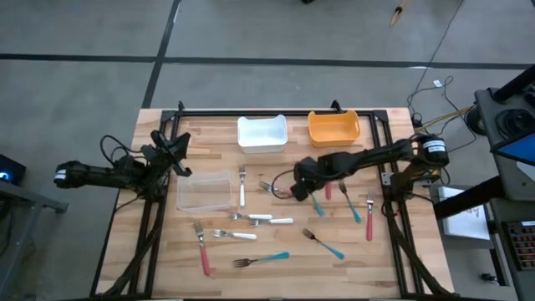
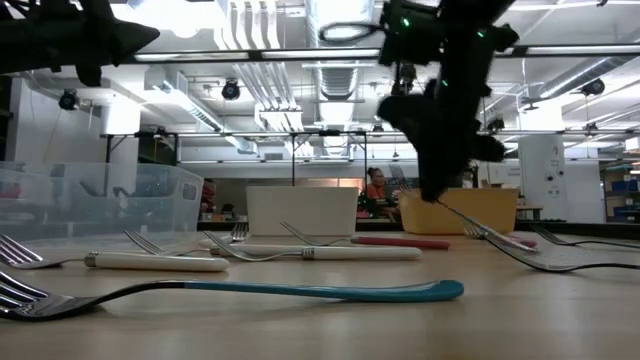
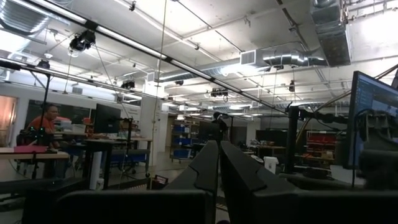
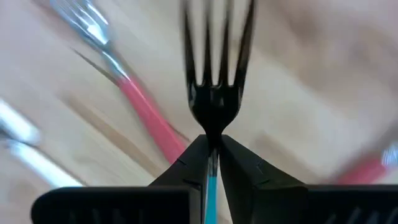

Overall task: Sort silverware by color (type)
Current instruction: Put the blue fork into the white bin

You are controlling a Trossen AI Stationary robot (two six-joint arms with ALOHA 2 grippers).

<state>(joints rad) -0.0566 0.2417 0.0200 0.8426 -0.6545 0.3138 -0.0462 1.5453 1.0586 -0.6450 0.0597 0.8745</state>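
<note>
Bright ceiling lights glare; right wrist view blurred.

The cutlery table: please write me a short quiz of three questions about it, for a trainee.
1. True or false: the right gripper is shut on a teal fork.
2. Which bin stands nearest the left gripper? A) clear bin B) orange bin C) white bin
3. Fill in: in the right wrist view, the fork lying beside the held one has a ___ handle.

Key
1. True: the fingers pinch its neck, where the teal handle begins.
2. A: the clear bin lies just in front of that waiting, shut gripper.
3. Red.
</note>
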